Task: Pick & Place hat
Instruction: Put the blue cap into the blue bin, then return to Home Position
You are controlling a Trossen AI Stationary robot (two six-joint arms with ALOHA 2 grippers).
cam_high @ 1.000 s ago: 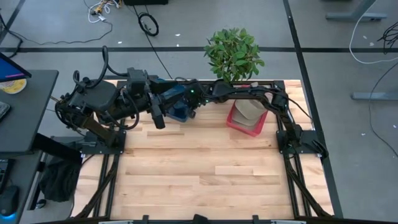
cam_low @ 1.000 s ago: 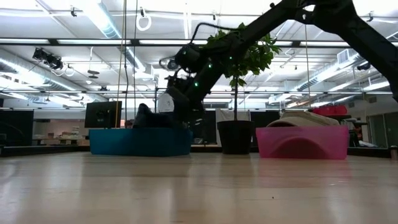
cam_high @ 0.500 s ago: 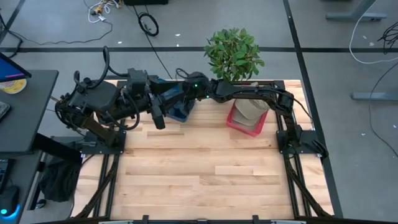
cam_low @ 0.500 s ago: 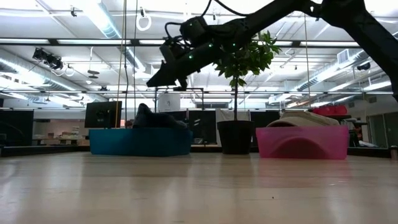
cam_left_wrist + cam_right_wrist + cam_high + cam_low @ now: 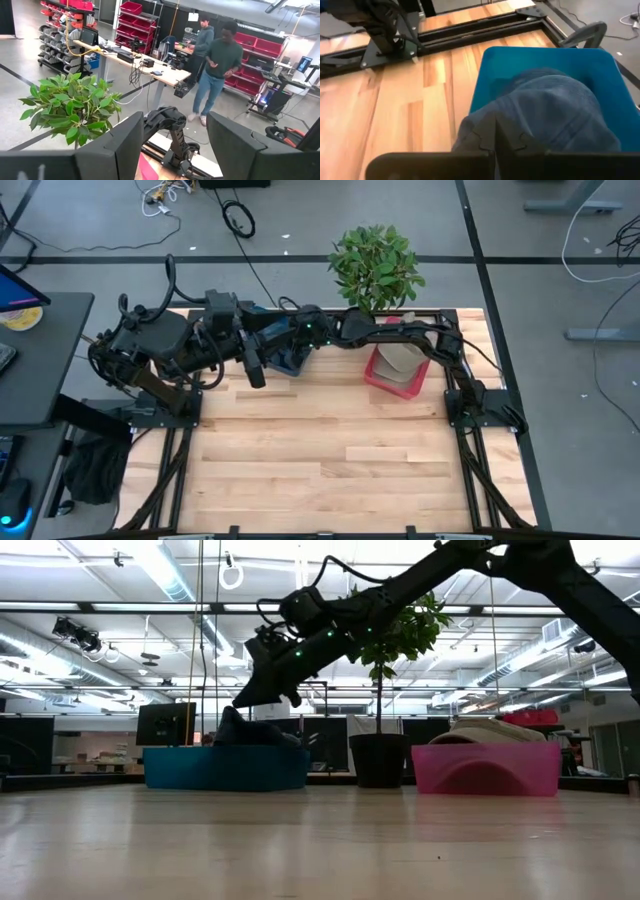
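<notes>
The right gripper [image 5: 262,690] hangs just above the blue hat [image 5: 555,112], which lies inside the blue bin [image 5: 540,57] at the back of the table [image 5: 320,450] — its two fingers are pressed together and hold nothing. To do this step well, I think it should first open its fingers, then go straight down and pinch a thick fold near the top of the soft hat, not the bin's wall. The left gripper [image 5: 170,150] waits near the bin on its own side with its fingers apart — it should keep out of the way.
</notes>
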